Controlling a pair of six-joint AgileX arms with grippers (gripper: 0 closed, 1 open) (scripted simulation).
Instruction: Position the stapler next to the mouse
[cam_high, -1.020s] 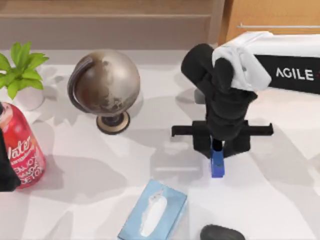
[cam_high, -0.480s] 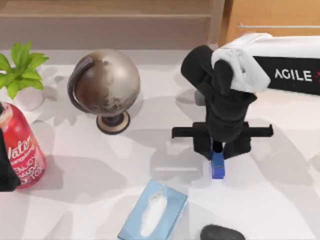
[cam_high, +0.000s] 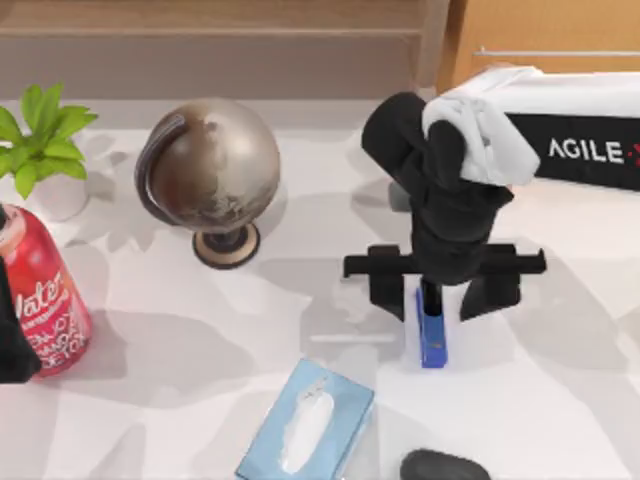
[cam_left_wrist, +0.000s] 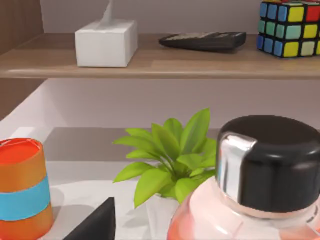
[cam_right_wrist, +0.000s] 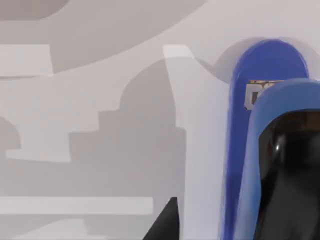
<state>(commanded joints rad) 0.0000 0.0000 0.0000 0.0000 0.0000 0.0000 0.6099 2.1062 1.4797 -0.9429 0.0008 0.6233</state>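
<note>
Two things are sitting nearest you along the top view's front edge: the mouse (cam_high: 445, 466), a dark oval partly cut off by the frame, and just to its left the pale blue tissue box (cam_high: 307, 421), lying at a slant. Behind the mouse and clearly apart from it, the stapler (cam_high: 431, 329) is lying on the white table (cam_high: 560, 400), its long axis running front to back. Your right gripper (cam_high: 436, 290) is hovering directly over the stapler's far end with its fingers (cam_high: 385, 285) spread wide to either side, gripping nothing. Your right wrist view is giving you what the overhead cannot: the stapler (cam_right_wrist: 260, 150) seen up close, with its blue top and a small metal piece near its rounded end, beside grey shadows on the table. Farther back and to the left, a globe (cam_high: 210, 175) is standing on its round base. At the table's left edge you are seeing a red can (cam_high: 45, 305), with a potted plant (cam_high: 40, 135) behind it. Your left wrist view is looking past a pink bottle with a black cap (cam_left_wrist: 260, 175) at that plant (cam_left_wrist: 170, 155), an orange and blue can (cam_left_wrist: 22, 187), and a shelf holding a white tissue box (cam_left_wrist: 106, 42), a dark calculator (cam_left_wrist: 202, 40) and a colourful puzzle cube (cam_left_wrist: 290, 25); you cannot tell the left gripper's state.
</note>
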